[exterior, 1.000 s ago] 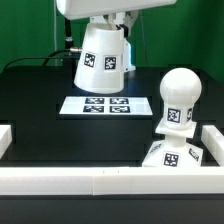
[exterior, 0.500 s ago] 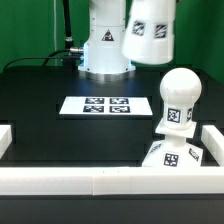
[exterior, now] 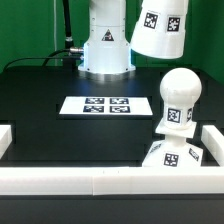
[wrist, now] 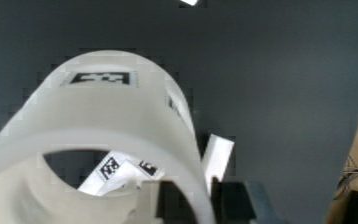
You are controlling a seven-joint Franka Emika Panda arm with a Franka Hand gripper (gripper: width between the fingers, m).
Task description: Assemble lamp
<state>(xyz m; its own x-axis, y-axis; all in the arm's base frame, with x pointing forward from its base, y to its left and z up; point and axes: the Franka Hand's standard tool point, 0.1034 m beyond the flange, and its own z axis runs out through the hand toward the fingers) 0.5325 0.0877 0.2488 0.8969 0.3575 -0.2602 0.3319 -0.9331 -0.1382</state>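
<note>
Your bulb (exterior: 178, 98) already sits on the base (exterior: 172, 155); only 1 part, the shade (exterior: 160, 29), remains, clamped in the jaws.

Black table (exterior: 40, 95), flat and dark, with a low white wall (exterior: 100, 181) along the near edge. Lying flat near the middle, the marker board (exterior: 105, 105) with four black tags. On the exterior view's right, the small sloped base (exterior: 172, 153), sitting by the wall with the round bulb (exterior: 178, 97) standing on top.

backdrop: green wall (exterior: 30, 25) | surface: black table (exterior: 50, 130) | front edge: white rail (exterior: 90, 180) | lighting: even
</note>
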